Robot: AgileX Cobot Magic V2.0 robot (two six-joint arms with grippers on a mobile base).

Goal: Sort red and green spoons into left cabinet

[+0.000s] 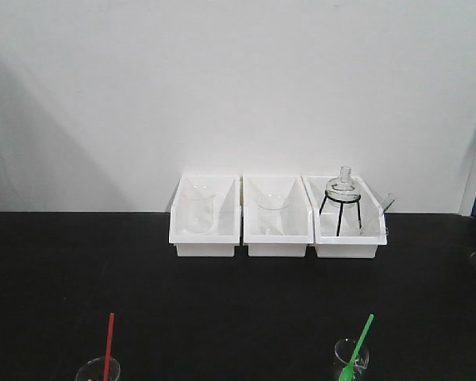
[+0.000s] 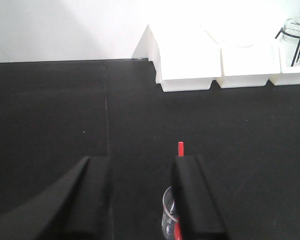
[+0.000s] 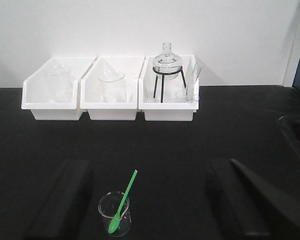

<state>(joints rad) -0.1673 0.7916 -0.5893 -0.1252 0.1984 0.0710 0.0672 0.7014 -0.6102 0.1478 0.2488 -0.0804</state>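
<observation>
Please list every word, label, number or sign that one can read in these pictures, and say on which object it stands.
No text can be read in any view.
The three white bins, the glass beakers, the red spoon, the green spoon and the black table show no print or label.
If the beakers carry scale marks, they are too faint to see.

Plain white wall behind a matte black tabletop
</observation>
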